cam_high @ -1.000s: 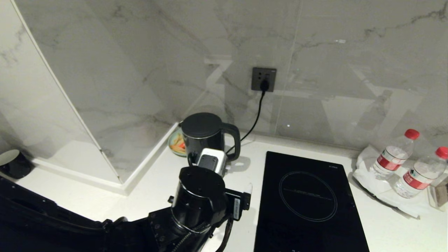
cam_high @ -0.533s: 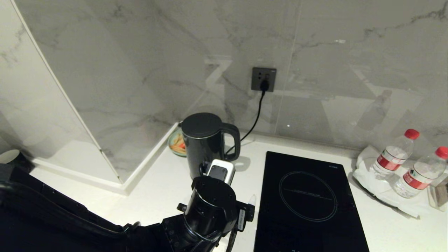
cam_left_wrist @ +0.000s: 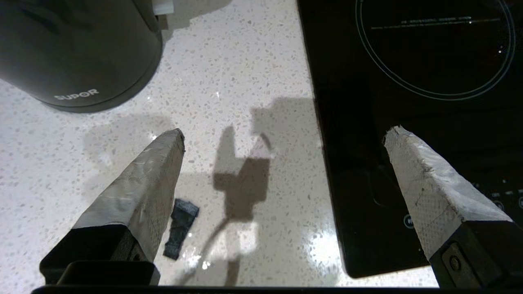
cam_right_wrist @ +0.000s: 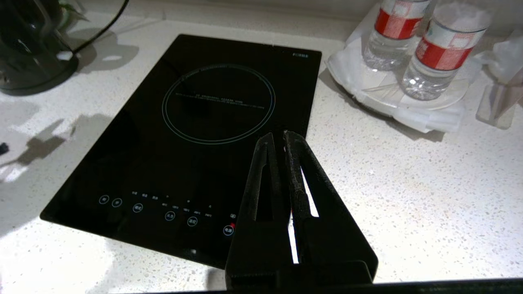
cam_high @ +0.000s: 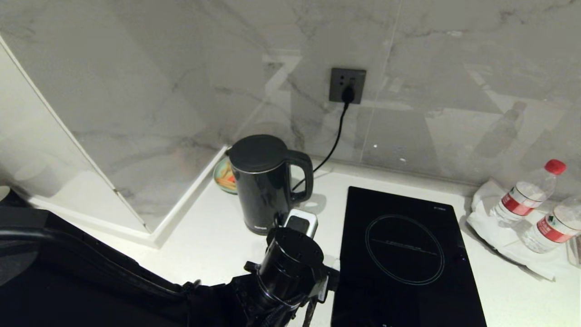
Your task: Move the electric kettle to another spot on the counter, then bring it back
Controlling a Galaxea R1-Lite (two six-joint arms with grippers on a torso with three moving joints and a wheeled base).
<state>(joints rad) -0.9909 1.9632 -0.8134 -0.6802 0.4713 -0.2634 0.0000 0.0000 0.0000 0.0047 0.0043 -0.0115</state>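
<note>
The black electric kettle (cam_high: 265,181) stands upright on the white speckled counter (cam_high: 213,245) near the wall corner, handle turned toward the hob. Its base with white lettering shows in the left wrist view (cam_left_wrist: 77,49), and part of it shows in the right wrist view (cam_right_wrist: 28,45). My left gripper (cam_left_wrist: 286,131) hangs open and empty over the counter strip between kettle and hob, apart from the kettle. In the head view the left wrist (cam_high: 292,259) hides its fingers. My right gripper (cam_right_wrist: 278,136) is shut and empty above the hob's near right corner.
A black glass hob (cam_high: 404,254) lies right of the kettle. Two water bottles (cam_high: 522,195) stand on a white tray at far right. A cord (cam_high: 333,145) runs from the wall socket (cam_high: 347,85) down behind the kettle. A small dish (cam_high: 223,177) sits behind it.
The whole head view has shifted, so the camera moved. My left arm has drawn rightward and nearer, from in front of the kettle toward the hob's edge. The kettle has stayed put.
</note>
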